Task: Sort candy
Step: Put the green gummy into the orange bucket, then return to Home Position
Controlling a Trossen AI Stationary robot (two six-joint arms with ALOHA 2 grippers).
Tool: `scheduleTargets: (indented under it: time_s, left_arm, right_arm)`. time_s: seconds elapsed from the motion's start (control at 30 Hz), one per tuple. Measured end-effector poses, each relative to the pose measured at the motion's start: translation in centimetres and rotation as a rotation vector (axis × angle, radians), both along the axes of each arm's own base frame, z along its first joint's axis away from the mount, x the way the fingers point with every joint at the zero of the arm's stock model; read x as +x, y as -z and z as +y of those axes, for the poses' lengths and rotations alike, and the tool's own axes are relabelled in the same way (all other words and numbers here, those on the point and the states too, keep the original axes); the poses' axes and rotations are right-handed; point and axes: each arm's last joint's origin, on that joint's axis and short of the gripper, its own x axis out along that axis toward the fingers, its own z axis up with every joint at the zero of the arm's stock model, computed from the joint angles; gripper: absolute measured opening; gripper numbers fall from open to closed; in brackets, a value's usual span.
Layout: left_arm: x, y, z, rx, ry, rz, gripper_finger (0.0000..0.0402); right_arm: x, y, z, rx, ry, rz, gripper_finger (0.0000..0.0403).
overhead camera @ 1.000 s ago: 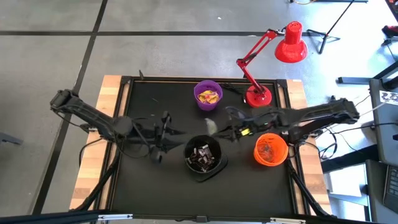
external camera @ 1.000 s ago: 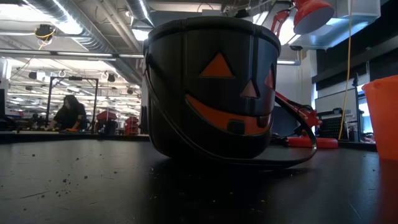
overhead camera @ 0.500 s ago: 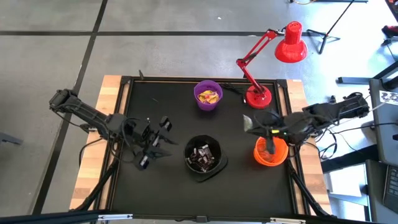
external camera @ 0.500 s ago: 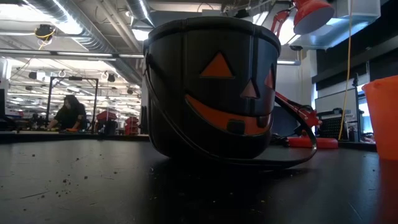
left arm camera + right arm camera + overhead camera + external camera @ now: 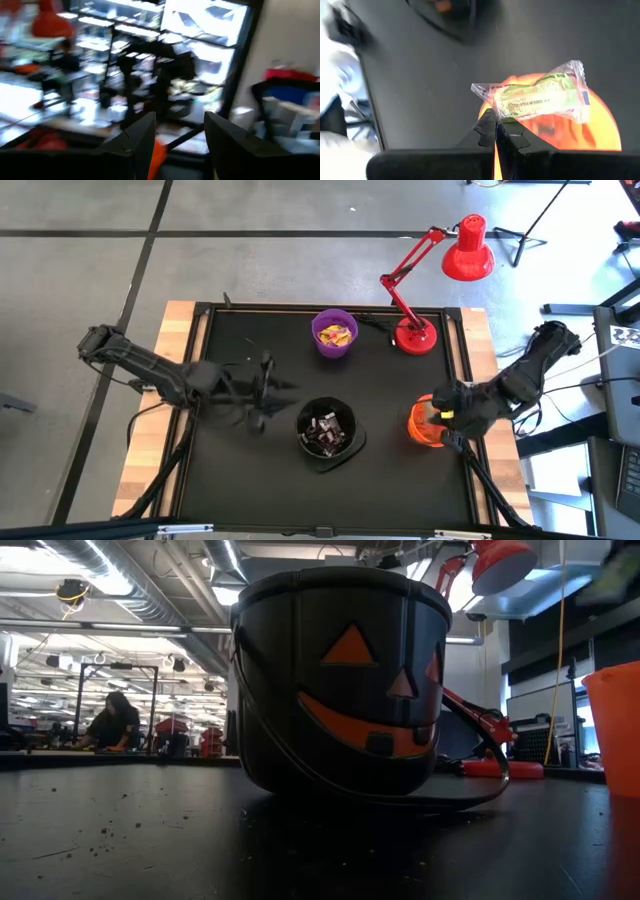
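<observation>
Candy (image 5: 334, 334) filled the purple bowl (image 5: 335, 347) at the far side; darker pieces (image 5: 326, 430) lay in the black pail (image 5: 345, 448). From above, we saw our right gripper (image 5: 441, 416) over the orange bowl (image 5: 417, 426), our left gripper (image 5: 262, 392) left of the pail. At table height, the pail, the red lamp and the orange bowl's edge (image 5: 612, 725) showed. Our left wrist showed fingers (image 5: 142, 140) parted, holding nothing. Our right wrist showed the right gripper (image 5: 496, 131) pinching a green-printed wrapped piece (image 5: 540, 98) by its end above the orange bowl (image 5: 602, 130), probably ready to drop it there.
</observation>
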Motion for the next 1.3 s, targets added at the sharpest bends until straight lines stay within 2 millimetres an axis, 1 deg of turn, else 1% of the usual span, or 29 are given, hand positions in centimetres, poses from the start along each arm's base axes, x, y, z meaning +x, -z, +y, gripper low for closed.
scheduleTargets:
  time_s: [0.13, 0.2, 0.27, 0.4, 0.53, 0.7, 0.83, 0.93, 1.07, 1.17, 1.23, 1.3]
  left_arm:
    - [0.2, 1.3, 1.1, -0.010, -0.221, 0.131, 0.0160]
    - [0.3, 1.9, 1.5, -0.023, -0.298, 0.190, 0.0160]
    - [0.3, 2.5, 1.8, -0.030, -0.340, 0.240, 0.0160]
    - [0.3, 3.1, 2.1, -0.034, -0.357, 0.296, 0.0160]
    - [0.3, 3.3, 2.1, -0.040, -0.348, 0.319, 0.0160]
    - [0.2, 3.7, 2.0, -0.045, -0.334, 0.353, 0.0160]
    - [0.0, 4.4, 2.1, -0.050, -0.358, 0.419, 0.0160]
    - [-0.2, 5.1, 2.3, -0.064, -0.398, 0.474, 0.0160]
    - [-0.5, 5.7, 2.4, -0.085, -0.434, 0.524, 0.0160]
    - [-0.6, 6.0, 2.5, -0.091, -0.460, 0.549, 0.0155]
    - [-0.7, 6.2, 2.5, -0.093, -0.476, 0.564, 0.0140]
    - [-0.8, 6.2, 2.6, -0.087, -0.483, 0.572, 0.0117]
  right_arm:
    - [-0.6, 1.0, 0.9, 0.002, 0.026, 0.142, 0.0000]
    - [-0.7, 1.7, 1.3, 0.002, 0.037, 0.197, 0.0000]
    - [-0.8, 2.5, 1.7, 0.005, 0.041, 0.251, 0.0000]
    - [-0.8, 3.7, 2.1, -0.009, 0.056, 0.307, 0.0011]
    - [-0.7, 4.0, 2.1, -0.016, 0.075, 0.318, 0.0046]
    - [-0.7, 4.0, 2.1, -0.014, 0.076, 0.314, 0.0122]
    - [-0.6, 4.0, 2.1, -0.025, 0.084, 0.280, 0.0174]
    - [-0.3, 3.9, 2.2, -0.027, 0.091, 0.237, 0.0196]
    - [0.1, 3.8, 2.4, -0.048, 0.084, 0.162, 0.0204]
    - [0.6, 3.6, 2.6, -0.083, 0.059, 0.065, 0.0204]
    - [1.0, 3.4, 2.7, -0.113, 0.041, -0.012, 0.0204]
    - [1.6, 3.1, 2.8, -0.146, 0.025, -0.095, 0.0204]
